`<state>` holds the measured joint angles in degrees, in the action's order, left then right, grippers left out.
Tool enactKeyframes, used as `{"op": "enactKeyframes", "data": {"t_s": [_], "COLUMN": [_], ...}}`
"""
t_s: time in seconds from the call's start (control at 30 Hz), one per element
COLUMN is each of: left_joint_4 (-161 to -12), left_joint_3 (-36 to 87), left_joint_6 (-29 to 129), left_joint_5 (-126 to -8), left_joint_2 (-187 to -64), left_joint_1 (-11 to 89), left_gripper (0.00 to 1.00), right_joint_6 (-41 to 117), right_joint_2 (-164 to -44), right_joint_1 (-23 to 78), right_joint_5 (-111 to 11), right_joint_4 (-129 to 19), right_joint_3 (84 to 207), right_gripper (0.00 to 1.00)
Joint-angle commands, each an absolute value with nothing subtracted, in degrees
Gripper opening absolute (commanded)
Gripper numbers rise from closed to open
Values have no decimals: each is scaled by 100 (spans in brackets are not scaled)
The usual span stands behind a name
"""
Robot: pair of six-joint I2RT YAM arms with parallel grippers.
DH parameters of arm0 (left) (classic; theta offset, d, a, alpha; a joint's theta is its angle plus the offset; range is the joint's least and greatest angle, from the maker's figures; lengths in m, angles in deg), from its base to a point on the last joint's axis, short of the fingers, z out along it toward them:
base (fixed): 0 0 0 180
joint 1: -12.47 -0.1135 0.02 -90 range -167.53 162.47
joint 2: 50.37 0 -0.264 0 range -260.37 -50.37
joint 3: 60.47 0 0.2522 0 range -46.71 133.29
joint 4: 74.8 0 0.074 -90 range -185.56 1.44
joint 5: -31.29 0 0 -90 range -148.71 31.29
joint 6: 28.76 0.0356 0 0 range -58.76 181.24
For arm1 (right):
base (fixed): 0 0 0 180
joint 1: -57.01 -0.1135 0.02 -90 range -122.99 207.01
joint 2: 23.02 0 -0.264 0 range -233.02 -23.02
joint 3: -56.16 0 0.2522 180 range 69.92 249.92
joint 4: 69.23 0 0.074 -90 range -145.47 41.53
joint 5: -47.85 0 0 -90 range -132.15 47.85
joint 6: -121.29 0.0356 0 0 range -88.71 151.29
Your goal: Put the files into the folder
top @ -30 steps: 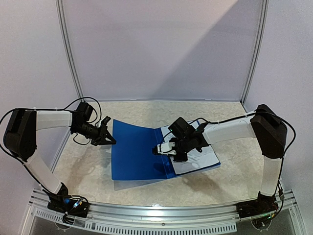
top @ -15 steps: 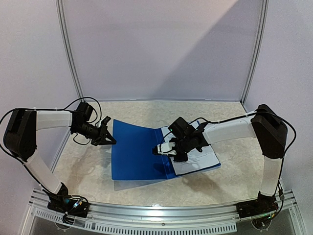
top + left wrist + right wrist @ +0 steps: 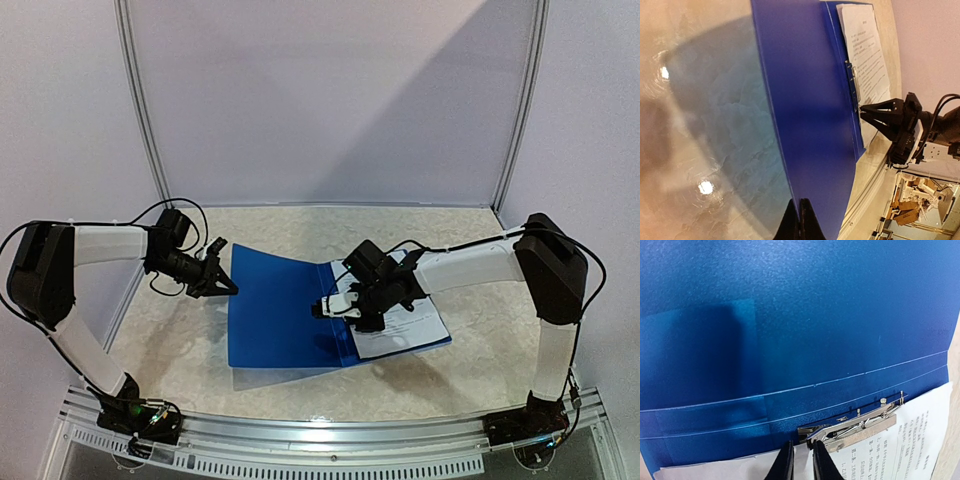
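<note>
Left gripper (image 3: pixel 230 290) pinches the folder (image 3: pixel 275 320) by its left cover, and the right gripper (image 3: pixel 322 306) sits at the clip (image 3: pixel 852 421).
The left gripper's fingers (image 3: pixel 801 222) are pressed together on the outer edge of the cover (image 3: pixel 805 100). They hold it tilted up off the table (image 3: pixel 300 225), with the rest of the folder stretching away to the right. The right gripper hangs over the spine, its fingers (image 3: pixel 785 462) a narrow slit apart. The clip's near end is right at their tips, but I cannot tell whether they grip it. The files (image 3: pixel 405 322) lie on the folder's right half, partly under the right wrist, their spine-side edge reaching the clip. The folder lies open mid-table between the two arms.
</note>
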<state>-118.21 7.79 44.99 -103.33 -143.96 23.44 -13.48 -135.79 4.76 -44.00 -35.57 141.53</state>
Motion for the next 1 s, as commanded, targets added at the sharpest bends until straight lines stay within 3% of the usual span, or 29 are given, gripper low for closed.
{"op": "enactKeyframes", "data": {"t_s": [0.0,0.1,0.57,0.73,0.83,0.97], "left_joint_4": [-11950,-11949,-11965,-11966,-12010,-12054], "left_joint_3": [857,853,857,866,883,876], "left_joint_6": [4610,4612,4658,4702,4771,4845], "left_joint_5": [-10396,-10396,-10354,-10340,-10275,-10184], "left_joint_2": [-14346,-14346,-14286,-14247,-14187,-14138], "left_joint_1": [2359,2364,2350,2347,2347,2355], "left_gripper": [0,0,0,0,0,0], "right_joint_6": [-1256,-1245,-884,-506,798,3313], "right_joint_2": [-13542,-13536,-13089,-12693,-12419,-12495], "right_joint_1": [418,418,410,481,860,1931], "right_joint_5": [-4374,-4374,-4343,-4050,-3011,-2598], "right_joint_4": [-3332,-3332,-3554,-3816,-3937,-2217], "right_joint_3": [14199,14205,14261,14152,14236,14923], "right_gripper": [15,16,40,41,44,43]}}
